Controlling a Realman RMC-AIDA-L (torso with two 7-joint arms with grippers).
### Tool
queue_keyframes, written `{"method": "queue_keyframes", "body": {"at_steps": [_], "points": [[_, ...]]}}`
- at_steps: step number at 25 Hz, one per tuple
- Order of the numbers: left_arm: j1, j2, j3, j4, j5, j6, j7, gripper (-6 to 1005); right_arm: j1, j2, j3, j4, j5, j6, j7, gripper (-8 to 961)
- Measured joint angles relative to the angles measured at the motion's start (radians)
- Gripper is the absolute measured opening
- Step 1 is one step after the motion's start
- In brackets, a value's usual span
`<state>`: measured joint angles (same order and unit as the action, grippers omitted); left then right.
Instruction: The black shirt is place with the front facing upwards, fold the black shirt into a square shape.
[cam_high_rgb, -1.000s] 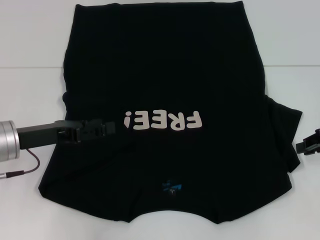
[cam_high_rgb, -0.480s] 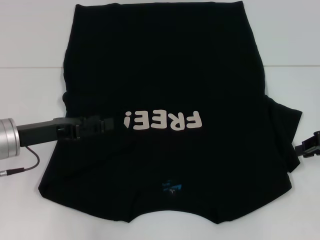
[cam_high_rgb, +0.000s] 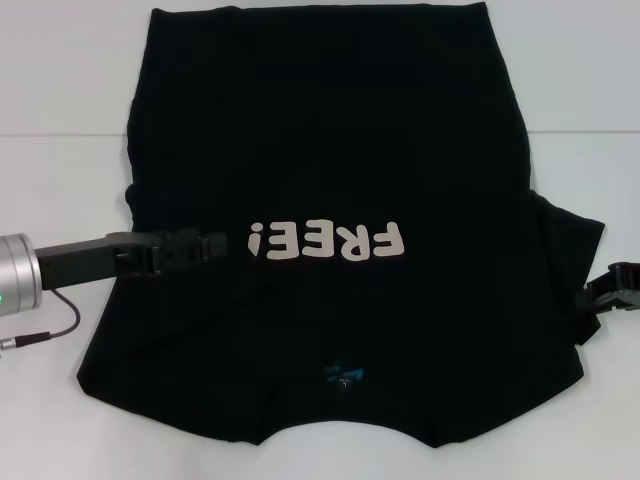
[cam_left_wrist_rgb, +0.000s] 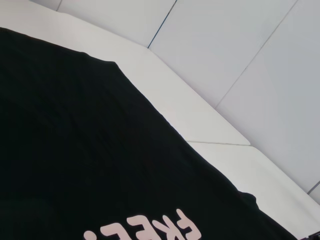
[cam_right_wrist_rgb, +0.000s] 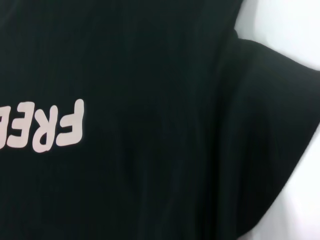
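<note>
Across the middle of a white table (cam_high_rgb: 60, 90), a large soft black cloth T-shirt (cam_high_rgb: 330, 140) lies flat with its front up. Its pale beige "FREE!" lettering (cam_high_rgb: 328, 241) reads upside down from the head camera, and its small blue neck label (cam_high_rgb: 343, 376) sits toward 6 o'clock, near the robot. The hem lies away at 12 o'clock. One sleeve is folded in over the body at about 8 o'clock; the other sleeve still spreads out on the table at 3 o'clock.

From 9 o'clock, the left arm's silver cylinder and black left gripper (cam_high_rgb: 222, 243) reach in over the shirt, the tip just beside the exclamation mark of the lettering. Whether its fingers are apart or together cannot be told (black on black cloth). A thin dark cable (cam_high_rgb: 50, 325) loops on the table below that arm.

At 3 o'clock, the black right gripper (cam_high_rgb: 600, 291) shows at the picture's edge, its tip at the outer edge of the spread sleeve; its finger state cannot be told either.
</note>
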<state>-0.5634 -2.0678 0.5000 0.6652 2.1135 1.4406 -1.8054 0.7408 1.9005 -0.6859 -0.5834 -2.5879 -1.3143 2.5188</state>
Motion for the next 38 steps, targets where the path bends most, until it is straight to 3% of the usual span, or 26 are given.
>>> {"method": "queue_keyframes", "body": {"at_steps": [13,15,18,38], "points": [[0.004,0.006,0.0,-0.009,-0.02,-0.008,0.0,601,0.012,0.017,-0.036,0.003,0.0,0.022,-0.008,201],[0.005,0.006,0.0,-0.009,-0.023,-0.008,0.0,601,0.013,0.016,-0.036,0.003,0.0,0.021,-0.005,125],[0.006,0.006,0.0,-0.009,-0.024,-0.008,0.0,601,0.013,0.011,-0.036,0.002,0.0,0.018,-0.002,12],[0.017,0.008,0.0,-0.009,-0.054,0.006,-0.025,602,-0.011,-0.027,0.016,-0.035,0.007,-0.026,-0.001,12]]}}
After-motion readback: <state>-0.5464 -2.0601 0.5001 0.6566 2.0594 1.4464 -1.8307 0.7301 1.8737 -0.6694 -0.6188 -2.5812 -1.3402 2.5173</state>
